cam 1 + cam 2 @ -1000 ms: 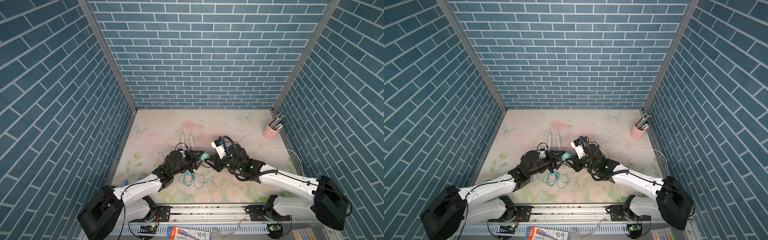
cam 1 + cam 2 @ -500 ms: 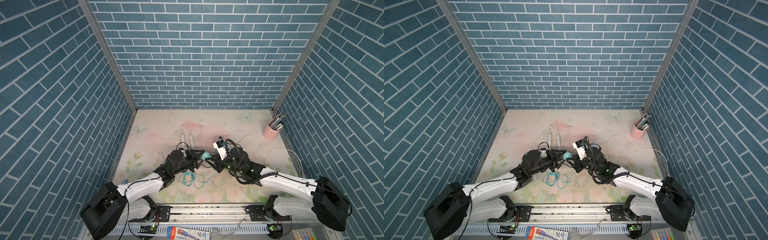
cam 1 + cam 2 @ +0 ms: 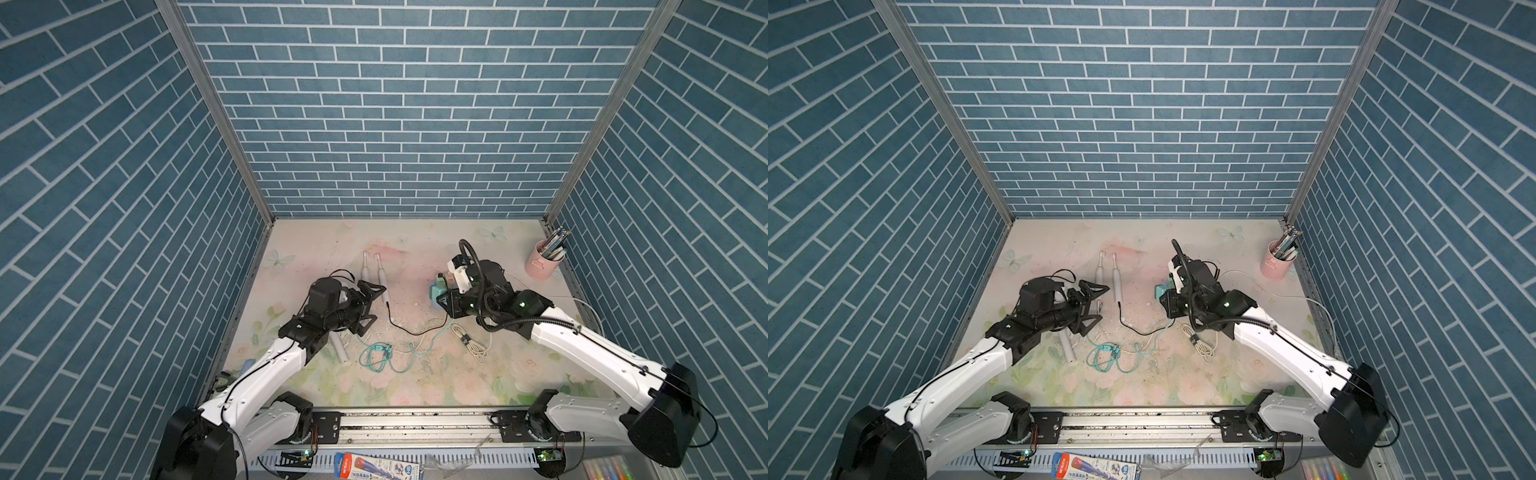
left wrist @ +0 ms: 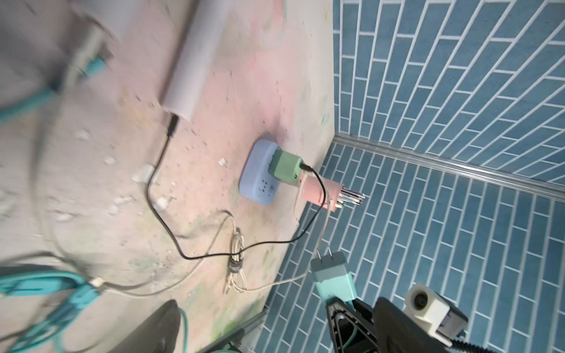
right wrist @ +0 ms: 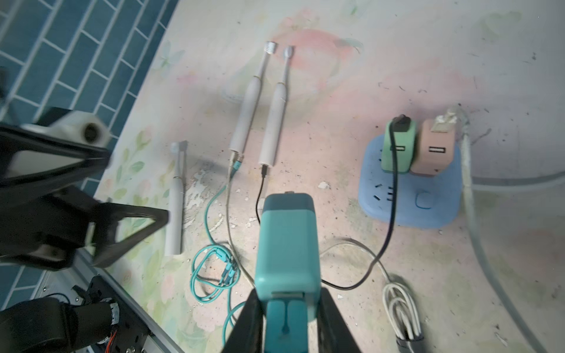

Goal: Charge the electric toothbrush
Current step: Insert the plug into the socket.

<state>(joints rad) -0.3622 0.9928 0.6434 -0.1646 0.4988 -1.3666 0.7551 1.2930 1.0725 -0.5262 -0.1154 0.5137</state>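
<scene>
Blue brick walls (image 3: 395, 124) box in a scuffed floral table (image 3: 415, 249) strewn with cables (image 3: 380, 357). Two toothbrushes (image 3: 381, 277) lie side by side at far centre. The left gripper (image 3: 371, 306) gapes empty; the right gripper (image 5: 287, 293) clamps a teal charger (image 5: 287, 232). Only the wrist views show the blue strip (image 5: 409, 189) clearly, mostly hidden under the right arm from above.

The desk (image 5: 367, 61) has a matt, floral-printed surface, scuffed and flaking toward its middle. The teal charger (image 5: 287, 241), blue power strip (image 5: 443, 214) and white toothbrushes (image 5: 273, 128) look like smooth, satin plastic. At 6 o'clock, the rail (image 3: 415, 419) is bare, dull metal.
</scene>
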